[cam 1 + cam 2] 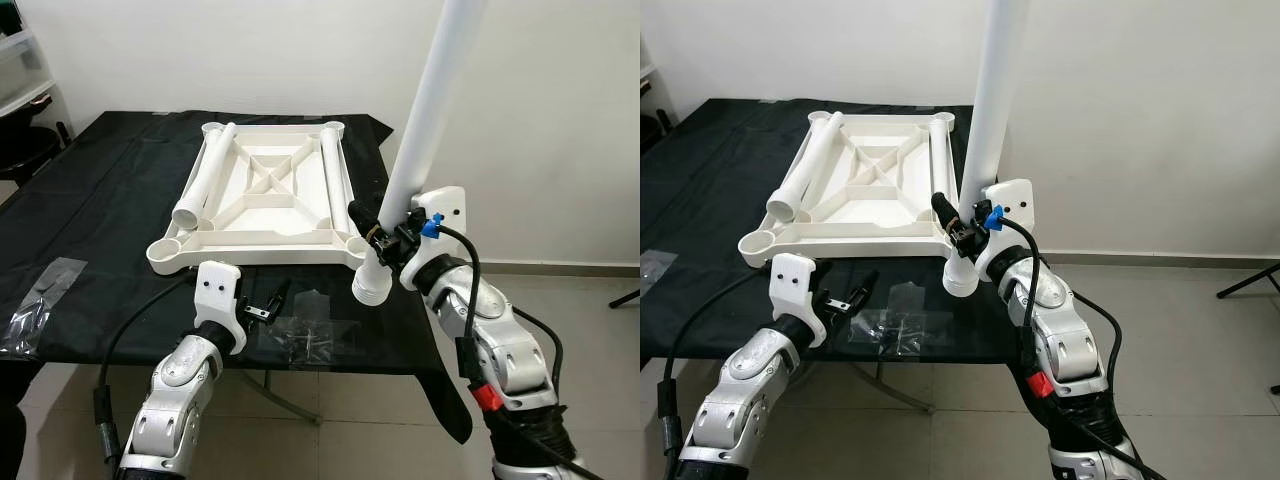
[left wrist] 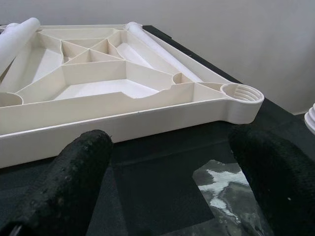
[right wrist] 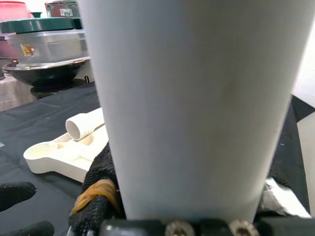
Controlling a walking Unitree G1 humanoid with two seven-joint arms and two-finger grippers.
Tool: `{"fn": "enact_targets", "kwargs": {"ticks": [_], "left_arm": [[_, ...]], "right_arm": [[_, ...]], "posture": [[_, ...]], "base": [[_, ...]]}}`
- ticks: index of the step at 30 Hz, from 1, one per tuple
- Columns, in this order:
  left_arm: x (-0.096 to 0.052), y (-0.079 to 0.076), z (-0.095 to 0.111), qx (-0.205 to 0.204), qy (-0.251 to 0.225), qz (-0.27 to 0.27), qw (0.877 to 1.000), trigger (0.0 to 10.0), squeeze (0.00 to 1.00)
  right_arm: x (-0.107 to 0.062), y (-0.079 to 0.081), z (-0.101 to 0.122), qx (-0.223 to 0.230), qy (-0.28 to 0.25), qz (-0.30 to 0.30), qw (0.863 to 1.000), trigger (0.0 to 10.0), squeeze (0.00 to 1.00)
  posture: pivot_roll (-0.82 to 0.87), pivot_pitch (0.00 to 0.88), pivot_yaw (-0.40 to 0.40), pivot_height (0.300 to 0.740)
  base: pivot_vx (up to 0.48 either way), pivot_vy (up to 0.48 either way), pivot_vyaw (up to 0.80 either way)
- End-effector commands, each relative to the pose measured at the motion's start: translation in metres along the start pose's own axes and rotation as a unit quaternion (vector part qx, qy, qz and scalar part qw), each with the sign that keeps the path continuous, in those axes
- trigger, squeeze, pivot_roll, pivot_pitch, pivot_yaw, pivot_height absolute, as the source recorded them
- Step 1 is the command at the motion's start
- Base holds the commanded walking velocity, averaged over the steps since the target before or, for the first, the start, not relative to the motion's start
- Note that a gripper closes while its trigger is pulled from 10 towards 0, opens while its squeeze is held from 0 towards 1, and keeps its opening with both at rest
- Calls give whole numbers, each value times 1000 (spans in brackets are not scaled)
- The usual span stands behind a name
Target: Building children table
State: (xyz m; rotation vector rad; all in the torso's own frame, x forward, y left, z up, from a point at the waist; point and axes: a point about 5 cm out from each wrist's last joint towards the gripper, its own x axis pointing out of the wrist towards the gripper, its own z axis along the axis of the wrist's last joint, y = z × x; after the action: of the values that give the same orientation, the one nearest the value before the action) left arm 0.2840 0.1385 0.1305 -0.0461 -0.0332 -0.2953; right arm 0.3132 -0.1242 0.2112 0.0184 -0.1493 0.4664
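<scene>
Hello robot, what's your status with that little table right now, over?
Right gripper shut on white leg, held upright beside the near right corner socket. Left gripper open, low over the black cloth. Tabletop upside down, legs lying on it. Plastic bag nearby.

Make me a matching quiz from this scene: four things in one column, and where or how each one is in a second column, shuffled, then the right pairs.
Things
1. Upright table leg
2. Upturned tabletop
3. Left pincer
4. Clear plastic bag

Place or state
A. Lying on the black cloth, with loose legs resting on it
B. Open, over the table's front edge
C. Held by the right pincer near the tabletop's front right corner
D. Flat at the table's left edge

Pairs: 1-C, 2-A, 3-B, 4-D
</scene>
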Motion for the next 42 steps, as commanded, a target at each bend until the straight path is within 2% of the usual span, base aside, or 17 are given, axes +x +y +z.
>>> {"fn": "enact_targets", "kwargs": {"ticks": [1,11,22,26,28,33,37,42], "left_arm": [[-1,2,2,-11,-5,-1,1000,10000,0],[0,3,12,-7,-22,-6,1000,10000,0],[2,3,16,-6,-30,-9,1000,10000,0],[3,3,17,-14,-31,-1,999,10000,0],[3,2,12,-18,-13,3,1000,10000,0],[3,1,9,-22,-3,0,1000,10000,0],[-1,-2,-1,-20,21,-28,999,10000,0],[-7,-4,-10,-6,38,-55,998,10000,0]], "right_arm": [[0,1,4,-15,-10,6,1000,10000,0],[0,4,7,1,-22,18,1000,10000,0],[-1,4,9,3,-29,22,999,10000,0],[-2,4,9,2,-30,24,999,10000,0],[-3,2,10,-6,-27,21,999,10000,0],[-3,-3,11,-14,-23,14,1000,10000,0],[-5,-13,13,-29,-4,11,1000,10000,0],[-9,-18,17,-53,20,42,998,10000,0]], "posture": [[-93,0,-25,740],[-92,0,-20,740],[-93,0,-16,740],[-94,0,-16,740],[-94,0,-15,740],[-97,0,-15,740],[-101,0,-11,740],[-108,0,-10,740]], "base": [[0,0,0],[355,0,-480],[395,0,0],[75,0,0],[0,0,0],[0,0,0],[0,0,0],[0,0,0]]}}
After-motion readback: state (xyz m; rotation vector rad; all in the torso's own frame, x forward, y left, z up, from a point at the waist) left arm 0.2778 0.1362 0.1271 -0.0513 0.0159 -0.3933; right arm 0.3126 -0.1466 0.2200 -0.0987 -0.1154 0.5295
